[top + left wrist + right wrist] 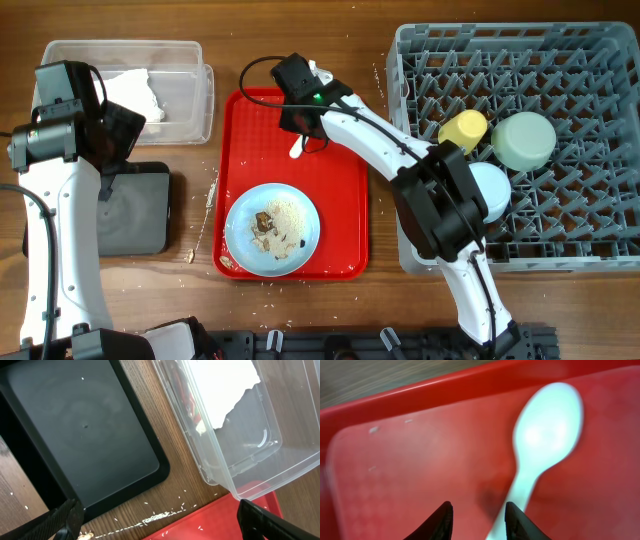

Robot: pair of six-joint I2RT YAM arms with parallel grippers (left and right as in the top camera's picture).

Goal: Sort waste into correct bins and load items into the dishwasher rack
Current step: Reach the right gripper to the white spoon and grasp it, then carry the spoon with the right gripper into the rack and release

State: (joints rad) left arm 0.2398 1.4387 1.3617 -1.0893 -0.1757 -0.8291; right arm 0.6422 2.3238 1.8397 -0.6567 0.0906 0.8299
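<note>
A white plastic spoon lies on the red tray, near its far edge. My right gripper hovers low over it, partly open and closing, with bare tray between the fingers and the spoon's handle running under the right finger. In the overhead view this gripper sits at the tray's top. The light blue plate with brown scraps and pale crumbs rests at the tray's near end. My left gripper is wide open and empty, between the black tray and the clear tub, which holds a white napkin.
The grey rack at right holds a yellow cup, a pale green bowl and a light blue bowl. Rice crumbs are strewn on the wood between the black tray and the red tray. The right arm stretches across the red tray's upper right.
</note>
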